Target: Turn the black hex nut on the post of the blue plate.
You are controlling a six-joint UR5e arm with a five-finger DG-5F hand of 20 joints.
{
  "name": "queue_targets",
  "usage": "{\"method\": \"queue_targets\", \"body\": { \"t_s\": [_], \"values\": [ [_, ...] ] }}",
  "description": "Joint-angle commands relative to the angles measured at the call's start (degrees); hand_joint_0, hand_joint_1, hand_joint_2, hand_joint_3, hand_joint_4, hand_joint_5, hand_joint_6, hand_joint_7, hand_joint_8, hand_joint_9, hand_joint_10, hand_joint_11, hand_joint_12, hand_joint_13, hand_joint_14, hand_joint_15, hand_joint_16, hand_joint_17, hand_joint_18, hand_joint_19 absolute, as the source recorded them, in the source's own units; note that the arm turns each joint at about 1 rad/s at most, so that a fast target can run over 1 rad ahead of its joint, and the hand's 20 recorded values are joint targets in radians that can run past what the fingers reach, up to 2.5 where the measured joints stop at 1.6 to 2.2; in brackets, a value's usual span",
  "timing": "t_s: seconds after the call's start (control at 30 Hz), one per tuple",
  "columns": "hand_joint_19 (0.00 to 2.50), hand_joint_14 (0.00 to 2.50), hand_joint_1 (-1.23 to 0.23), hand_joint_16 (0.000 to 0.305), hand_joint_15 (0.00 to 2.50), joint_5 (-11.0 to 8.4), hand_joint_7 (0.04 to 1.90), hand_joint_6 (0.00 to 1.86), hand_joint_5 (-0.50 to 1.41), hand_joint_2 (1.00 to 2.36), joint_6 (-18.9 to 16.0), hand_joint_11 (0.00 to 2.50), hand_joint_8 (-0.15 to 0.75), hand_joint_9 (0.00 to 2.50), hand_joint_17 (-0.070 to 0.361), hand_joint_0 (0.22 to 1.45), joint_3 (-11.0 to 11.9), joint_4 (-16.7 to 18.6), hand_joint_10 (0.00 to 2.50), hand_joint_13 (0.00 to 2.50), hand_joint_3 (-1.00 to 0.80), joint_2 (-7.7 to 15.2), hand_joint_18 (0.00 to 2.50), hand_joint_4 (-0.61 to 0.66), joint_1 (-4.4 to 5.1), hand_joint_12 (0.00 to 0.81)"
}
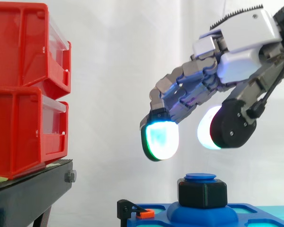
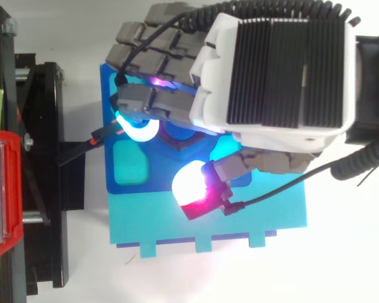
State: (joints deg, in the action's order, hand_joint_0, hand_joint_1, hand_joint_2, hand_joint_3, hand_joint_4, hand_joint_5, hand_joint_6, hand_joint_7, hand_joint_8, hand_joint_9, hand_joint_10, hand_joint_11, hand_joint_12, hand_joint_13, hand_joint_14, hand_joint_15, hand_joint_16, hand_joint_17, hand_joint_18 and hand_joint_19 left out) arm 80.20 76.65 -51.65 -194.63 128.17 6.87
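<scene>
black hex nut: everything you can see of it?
The black hex nut is matte, plastic-looking, with flat side faces and softened edges. It sits upright on the post, whose round blue top shows just above it, and rests on the raised hub of the blue plate. Nothing grips it: the robot hand hangs open above, fingertips clear of it.

The hand (image 1: pixel 236 52) reaches in from the upper right, its fingers loosely bent and holding nothing. One cyan fingertip (image 1: pixel 160 137) and a white thumb pad (image 1: pixel 209 127) hang apart above the black hex nut (image 1: pixel 202 193). The nut sits on the post (image 1: pixel 200 177) of the blue plate (image 1: pixel 255 213). At the left, two red bins (image 1: pixel 23 90) are stacked on a black stand (image 1: pixel 33 189).
</scene>
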Motion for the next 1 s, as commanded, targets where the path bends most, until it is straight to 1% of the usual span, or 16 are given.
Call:
{"method": "queue_targets", "body": {
  "t_s": [0.0, 0.17, 0.2, 0.3, 0.33, 0.4, 0.5, 0.57, 0.6, 0.7, 0.73, 0.8, 0.87, 0.9, 0.93, 0.97],
  "values": [
    [0.12, 0.00, -0.62, 0.064, 0.00, -0.04, 1.06, 0.50, -0.21, 1.00, -0.53, 0.00, 0.300, 0.34, 0.143, 0.50, 1.12, -1.89, 0.00, 0.34, -0.50, -0.37, 0.34, 0.29, 0.25, 0.433],
    [0.11, 0.00, -0.62, 0.064, 0.00, -0.22, 1.06, 0.50, -0.21, 1.00, -2.64, 0.00, 0.300, 0.34, 0.143, 0.50, 1.03, -2.07, 0.00, 0.34, -0.50, -2.22, 0.34, 0.29, 0.69, 0.434],
    [0.12, 0.00, -0.62, 0.064, 0.00, -0.39, 1.06, 0.50, -0.21, 1.00, -3.87, 0.00, 0.300, 0.34, 0.143, 0.50, 0.32, -2.59, 0.00, 0.34, -0.50, -3.01, 0.34, 0.29, 0.69, 0.434],
    [0.12, 0.00, -0.62, 0.064, 0.00, -0.22, 1.06, 0.50, -0.21, 1.00, -5.10, 0.00, 0.300, 0.34, 0.143, 0.50, -1.78, -2.86, 0.00, 0.33, -0.50, -5.03, 0.34, 0.29, 0.69, 0.434],
    [0.12, 0.00, -0.62, 0.064, 0.00, -0.83, 1.06, 0.50, -0.21, 1.00, -7.21, 0.00, 0.301, 0.34, 0.143, 0.50, -5.83, -0.75, 0.00, 0.33, -0.50, -7.76, 0.34, 0.29, 0.78, 0.433],
    [0.12, 0.00, -0.62, 0.064, 0.00, -1.54, 1.06, 0.50, -0.21, 1.00, -8.79, 0.00, 0.300, 0.34, 0.143, 0.50, -8.46, 1.98, 0.00, 0.33, -0.50, -9.60, 0.33, 0.30, 0.87, 0.434],
    [0.12, 0.00, -0.61, 0.063, 0.00, -3.73, 1.05, 0.50, -0.21, 1.00, -11.43, 0.00, 0.300, 0.34, 0.143, 0.50, -19.63, 11.29, 0.00, 0.33, -0.50, -16.46, 0.33, 0.29, 1.57, 0.434],
    [0.12, 0.00, -0.61, 0.063, 0.00, -4.44, 1.05, 0.50, -0.21, 1.00, -11.96, 0.00, 0.300, 0.34, 0.143, 0.50, -23.49, 15.16, 0.00, 0.33, -0.50, -18.65, 0.33, 0.29, 1.75, 0.434],
    [0.12, 0.00, -0.61, 0.063, 0.00, -6.11, 1.05, 0.50, -0.21, 1.00, -13.63, 0.00, 0.300, 0.34, 0.143, 0.50, -30.53, 23.69, 0.00, 0.33, -0.50, -22.52, 0.33, 0.29, 2.10, 0.434],
    [0.11, 0.00, -0.61, 0.063, 0.00, -6.55, 1.05, 0.50, -0.21, 1.00, -15.03, 0.00, 0.300, 0.34, 0.143, 0.50, -34.04, 27.73, 0.00, 0.33, -0.50, -24.02, 0.33, 0.29, 2.28, 0.434],
    [0.12, 0.00, -0.61, 0.063, 0.00, -6.81, 1.05, 0.50, -0.21, 1.00, -16.97, 0.00, 0.300, 0.34, 0.143, 0.50, -36.50, 29.66, 0.00, 0.33, -0.50, -25.07, 0.33, 0.29, 2.45, 0.433],
    [0.12, 0.00, -0.61, 0.063, 0.00, -7.07, 1.04, 0.50, -0.21, 1.00, -18.29, 0.00, 0.300, 0.34, 0.143, 0.50, -37.47, 29.58, 0.00, 0.33, -0.50, -25.16, 0.33, 0.29, 2.54, 0.434],
    [0.12, 0.00, -0.61, 0.064, 0.00, -7.69, 1.04, 0.50, -0.21, 1.00, -20.84, 0.00, 0.300, 0.34, 0.143, 0.50, -37.82, 28.70, 0.00, 0.33, -0.50, -25.16, 0.32, 0.29, 2.54, 0.434],
    [0.12, 0.00, -0.60, 0.064, 0.00, -8.13, 1.04, 0.50, -0.21, 1.00, -22.94, 0.00, 0.300, 0.34, 0.143, 0.50, -37.82, 27.47, 0.00, 0.33, -0.50, -25.16, 0.32, 0.29, 2.54, 0.434],
    [0.12, 0.00, -0.60, 0.064, 0.00, -8.22, 1.03, 0.50, -0.21, 1.00, -23.91, 0.00, 0.301, 0.34, 0.143, 0.50, -37.82, 26.76, 0.00, 0.33, -0.50, -25.16, 0.32, 0.29, 2.54, 0.435],
    [0.12, 0.00, -0.60, 0.064, 0.00, -8.30, 1.03, 0.50, -0.21, 1.00, -26.81, 0.00, 0.302, 0.34, 0.143, 0.50, -37.82, 25.18, 0.00, 0.33, -0.50, -25.16, 0.32, 0.29, 2.54, 0.435]
  ]
}}
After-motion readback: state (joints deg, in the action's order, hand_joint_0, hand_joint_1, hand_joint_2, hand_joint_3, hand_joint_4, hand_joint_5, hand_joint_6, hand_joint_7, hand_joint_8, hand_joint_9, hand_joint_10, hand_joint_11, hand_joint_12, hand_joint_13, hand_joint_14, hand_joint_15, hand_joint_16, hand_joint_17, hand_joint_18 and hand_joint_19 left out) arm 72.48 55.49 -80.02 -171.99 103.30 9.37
